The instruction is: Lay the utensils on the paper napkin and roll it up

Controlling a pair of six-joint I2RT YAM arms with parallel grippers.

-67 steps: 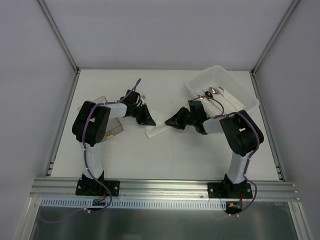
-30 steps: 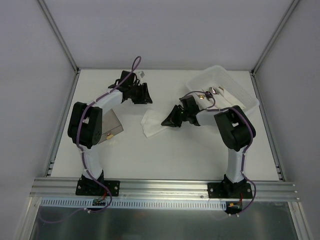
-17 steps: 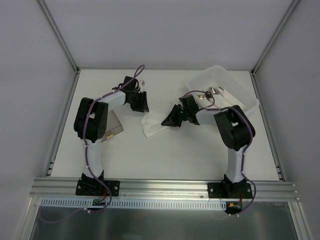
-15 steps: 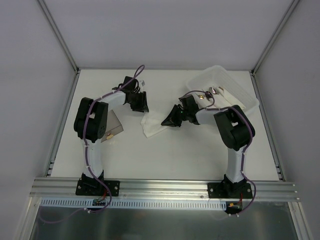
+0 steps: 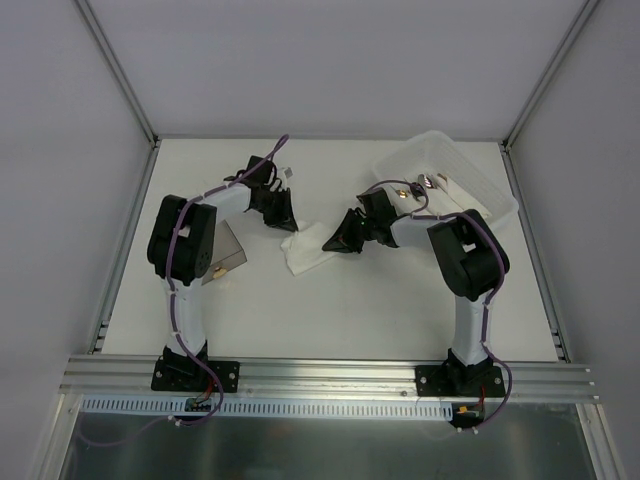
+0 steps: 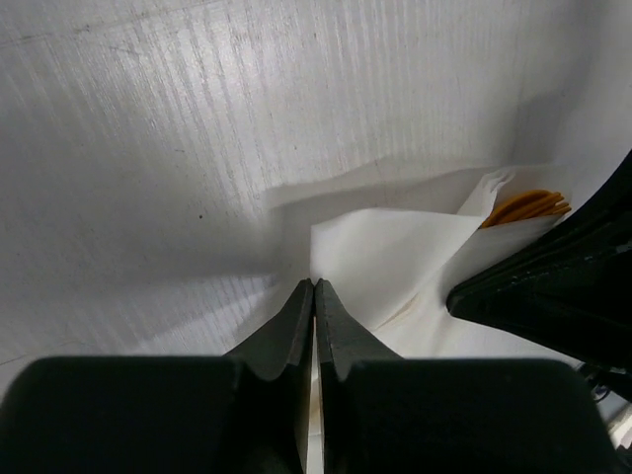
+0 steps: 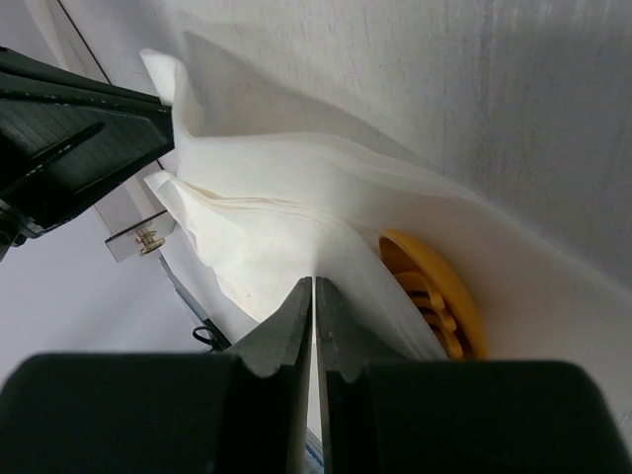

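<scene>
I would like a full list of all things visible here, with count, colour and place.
napkin: 1, white, folded, table centre
utensils: a few, orange, inside the napkin's fold
tray: 1, translucent white, far right
bits: a few, dark and metal, in the tray
box: 1, smoky clear, beside the left arm
table: 1, white
left gripper: black, shut on the napkin's edge
right gripper: black, shut on the napkin
</scene>
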